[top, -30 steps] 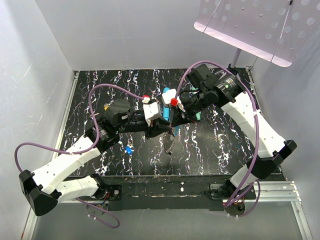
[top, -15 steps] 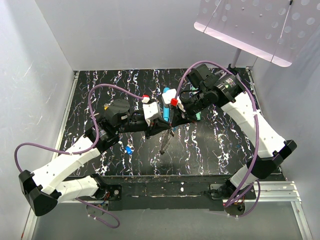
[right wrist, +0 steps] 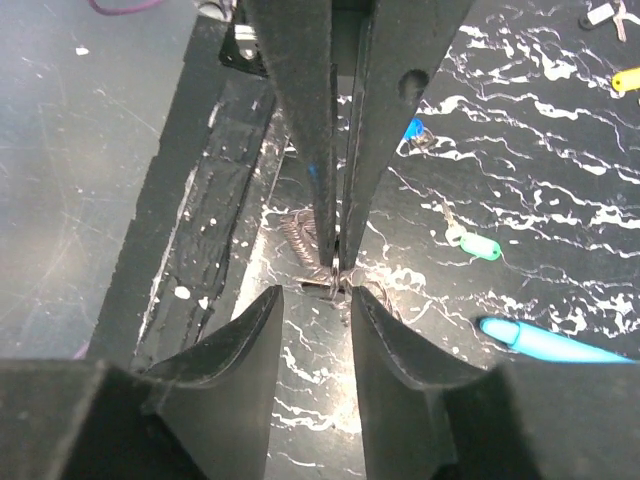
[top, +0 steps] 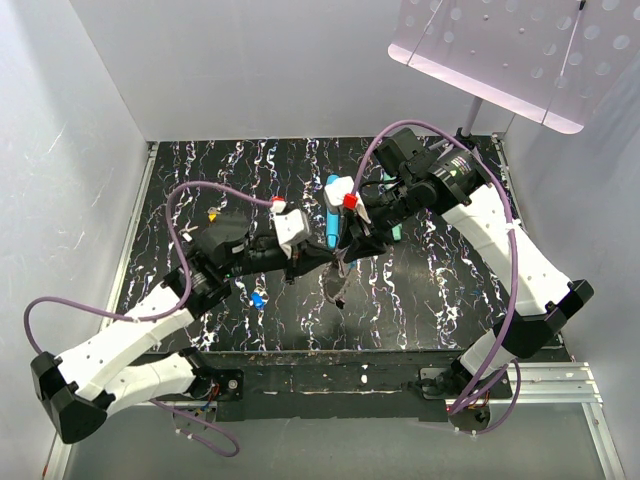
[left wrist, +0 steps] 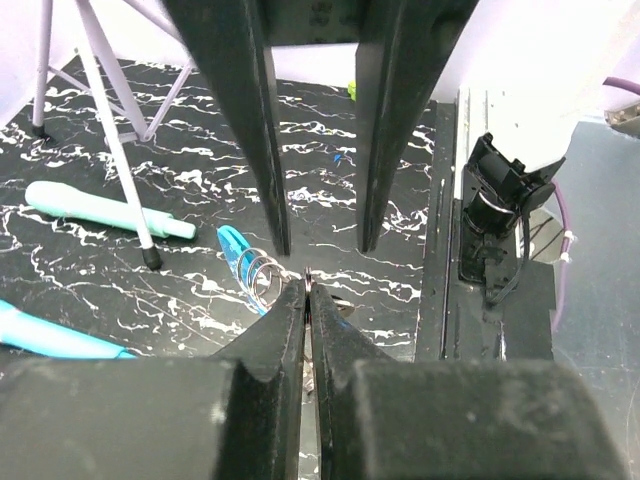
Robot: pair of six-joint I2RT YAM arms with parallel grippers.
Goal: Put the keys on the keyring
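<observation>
My left gripper (top: 334, 262) is shut on a thin wire of the keyring (top: 340, 282), which hangs below it over the middle of the black marbled table. In the left wrist view its tips (left wrist: 308, 292) pinch the wire, and the blue band with wire coils (left wrist: 245, 268) lies just beyond. My right gripper (top: 347, 248) is open and faces the left one tip to tip; its gap (right wrist: 346, 325) sits just short of the pinched ring (right wrist: 335, 278). A green key (right wrist: 478, 246), a blue key (right wrist: 413, 129), a yellow key (right wrist: 626, 78) and a cream key (right wrist: 601, 13) lie loose on the table.
A blue wand (top: 331, 218) and a teal wand (top: 396, 228) lie behind the grippers. A lamp stand (top: 467, 130) stands at the back right with its panel (top: 500, 50) overhead. White walls close the left, back and right. The metal front edge (left wrist: 445, 200) is near.
My left arm has drawn back a little to the left, still holding the keyring. The hanging part of the keyring has swung. The right arm has barely moved.
</observation>
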